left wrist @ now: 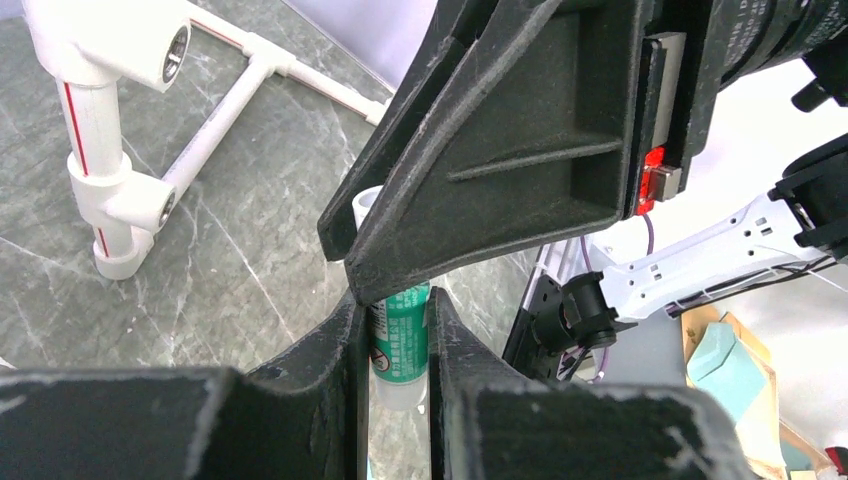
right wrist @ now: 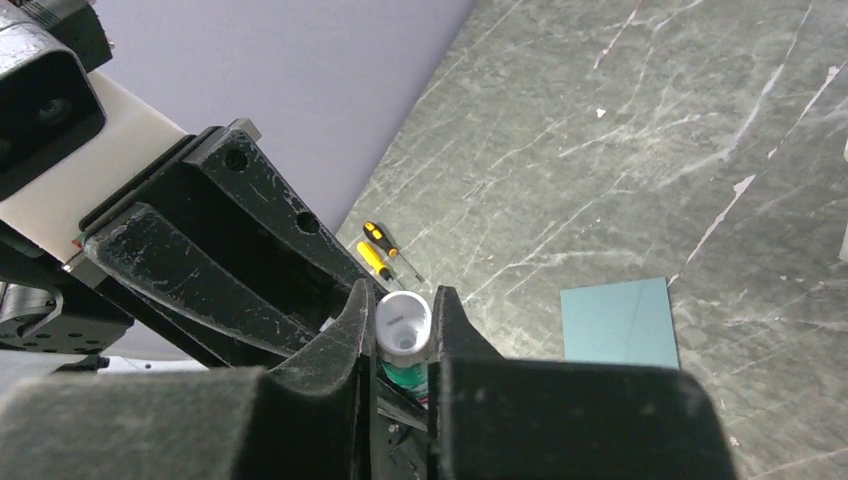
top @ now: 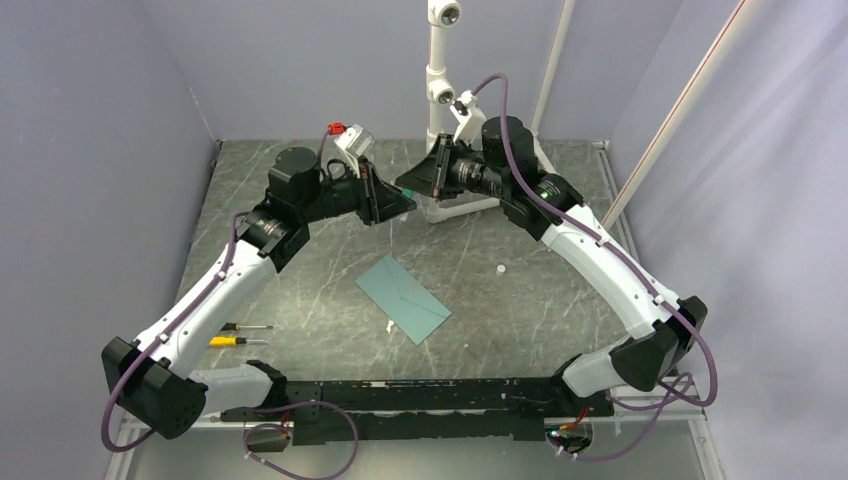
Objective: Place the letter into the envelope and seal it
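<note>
Left gripper and right gripper, both tight around one green-labelled white tube.

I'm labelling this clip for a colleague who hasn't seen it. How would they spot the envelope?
Start at the grey marbled table and look to its middle. The envelope lies flat there, set diagonally. It is the only teal rectangle, unlike the yellow-and-black screwdrivers to its left and the tiny white object to its right.

A: Where do we find the envelope?
B: On the table, at centre, with screwdrivers to its left, a cap to its right, and the pipe stand behind.
A: And the glue stick?
B: We see it above the table, behind the envelope.
</note>
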`<action>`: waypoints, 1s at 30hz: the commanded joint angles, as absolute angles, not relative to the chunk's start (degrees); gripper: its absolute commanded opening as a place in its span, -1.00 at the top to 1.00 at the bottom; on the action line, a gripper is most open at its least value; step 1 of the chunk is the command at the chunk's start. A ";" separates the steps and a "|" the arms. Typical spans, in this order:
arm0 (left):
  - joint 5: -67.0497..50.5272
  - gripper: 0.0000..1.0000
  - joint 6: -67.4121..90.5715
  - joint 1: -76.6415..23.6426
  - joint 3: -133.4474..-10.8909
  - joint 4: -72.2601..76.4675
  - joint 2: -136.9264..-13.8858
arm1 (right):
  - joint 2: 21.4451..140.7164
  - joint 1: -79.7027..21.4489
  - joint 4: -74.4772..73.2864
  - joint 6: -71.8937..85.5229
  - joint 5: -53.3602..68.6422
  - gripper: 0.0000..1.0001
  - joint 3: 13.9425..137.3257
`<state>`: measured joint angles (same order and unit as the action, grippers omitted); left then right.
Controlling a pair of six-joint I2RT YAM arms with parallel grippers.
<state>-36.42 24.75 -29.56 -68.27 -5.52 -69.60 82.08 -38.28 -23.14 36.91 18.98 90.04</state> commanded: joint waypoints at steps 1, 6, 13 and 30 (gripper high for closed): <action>-37.07 0.95 22.53 -29.51 -70.41 -5.95 -68.82 | 79.58 -36.82 -15.68 37.52 26.18 1.00 89.58; -47.37 0.95 19.38 -29.53 -71.77 -7.02 -68.03 | 75.77 -33.26 -4.83 32.06 42.24 1.00 84.34; -72.38 0.95 15.79 -29.51 -74.55 -7.85 -68.77 | 71.54 -32.06 12.61 28.29 76.30 1.00 77.83; -36.57 0.95 19.95 -29.53 -66.45 0.72 -67.66 | 76.45 -35.67 -12.44 45.84 17.99 -0.42 84.44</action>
